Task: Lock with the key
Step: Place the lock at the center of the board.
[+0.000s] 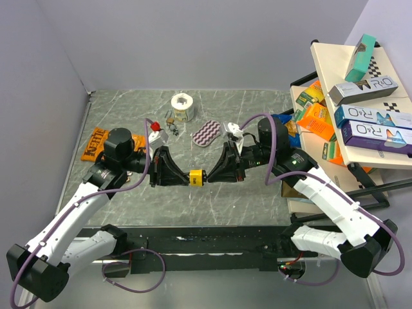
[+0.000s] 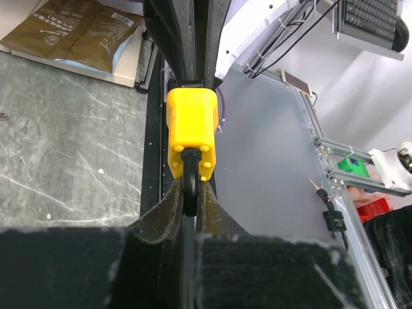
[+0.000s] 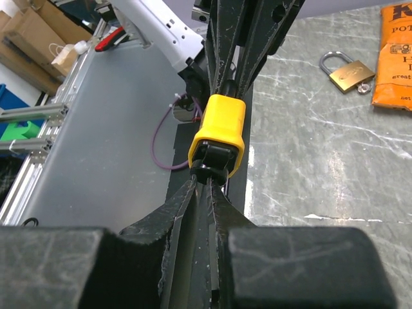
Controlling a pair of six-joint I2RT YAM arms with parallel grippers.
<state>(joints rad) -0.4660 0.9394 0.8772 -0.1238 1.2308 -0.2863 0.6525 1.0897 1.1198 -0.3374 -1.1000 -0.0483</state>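
Note:
A yellow padlock point(image 1: 197, 176) is held in the air between my two grippers, above the middle of the table. My left gripper point(image 1: 187, 177) is shut on its black shackle point(image 2: 191, 187); the yellow body point(image 2: 191, 132) points away from it in the left wrist view. My right gripper point(image 1: 208, 176) is shut on the black head of the key point(image 3: 214, 167), which sits against the bottom of the padlock point(image 3: 220, 129). The key's blade is hidden inside the lock.
A brass padlock point(image 3: 347, 71) lies on the table beside an orange snack packet point(image 1: 95, 143). A white tape roll point(image 1: 183, 105), loose keys point(image 1: 172, 122) and a striped cloth point(image 1: 207, 133) lie at the back. A rack with boxes point(image 1: 370, 119) and snack bags stands on the right.

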